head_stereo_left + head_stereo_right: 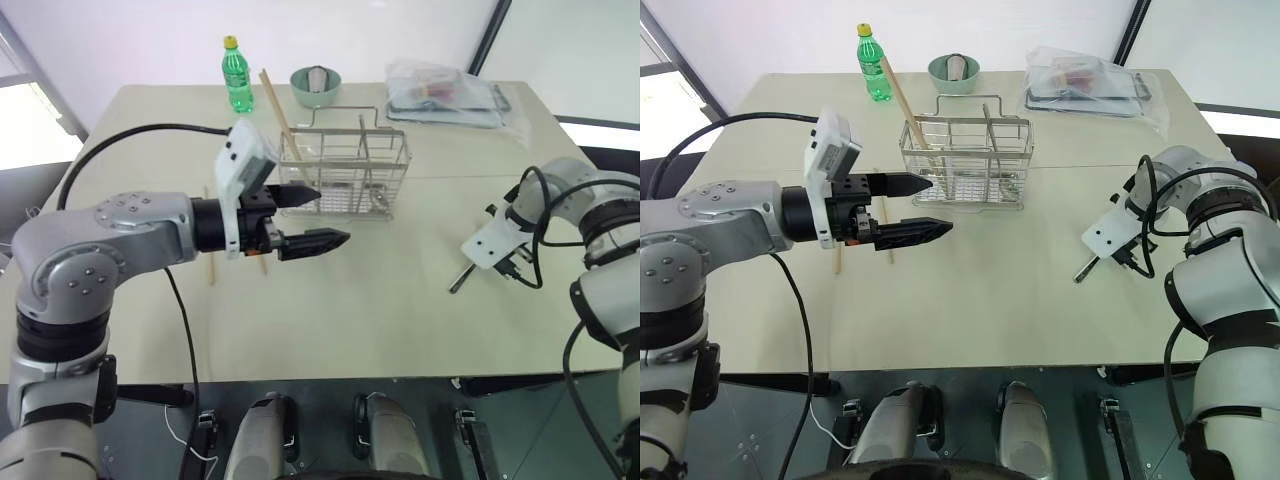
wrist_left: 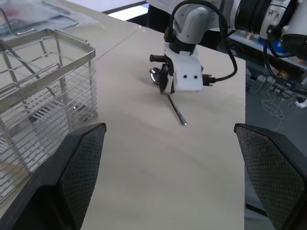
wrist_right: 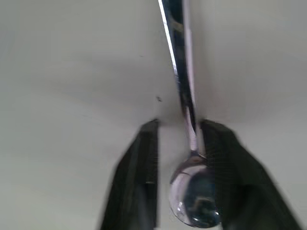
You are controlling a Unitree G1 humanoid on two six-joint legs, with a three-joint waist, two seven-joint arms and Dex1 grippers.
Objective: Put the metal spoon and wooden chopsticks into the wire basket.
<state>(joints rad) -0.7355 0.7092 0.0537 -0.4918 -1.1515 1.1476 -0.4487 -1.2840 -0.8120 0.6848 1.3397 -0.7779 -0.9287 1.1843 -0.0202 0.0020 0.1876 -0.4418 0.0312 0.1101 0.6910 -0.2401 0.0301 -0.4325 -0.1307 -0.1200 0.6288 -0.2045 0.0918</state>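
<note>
The metal spoon [image 3: 184, 91] lies flat on the table at the right, its handle [image 1: 458, 284] pointing toward the near edge. My right gripper [image 3: 180, 127] points down over it, narrowly open; its fingers [image 3: 144, 163] straddle the spoon's neck just above the bowl, with a small gap on one side. The wire basket [image 1: 345, 170] stands mid-table with one wooden chopstick [image 1: 275, 105] leaning out of its left end. Two more chopsticks [image 1: 838, 255] lie on the table to its left. My left gripper [image 1: 333, 216] hovers wide open and empty in front of the basket, pointing right.
A green bottle [image 1: 236, 75] and a pale green bowl [image 1: 315, 85] stand at the table's far edge behind the basket. A clear plastic bag with a tray [image 1: 450, 95] lies at the far right. Bare tabletop [image 1: 400, 300] lies between the basket and the spoon.
</note>
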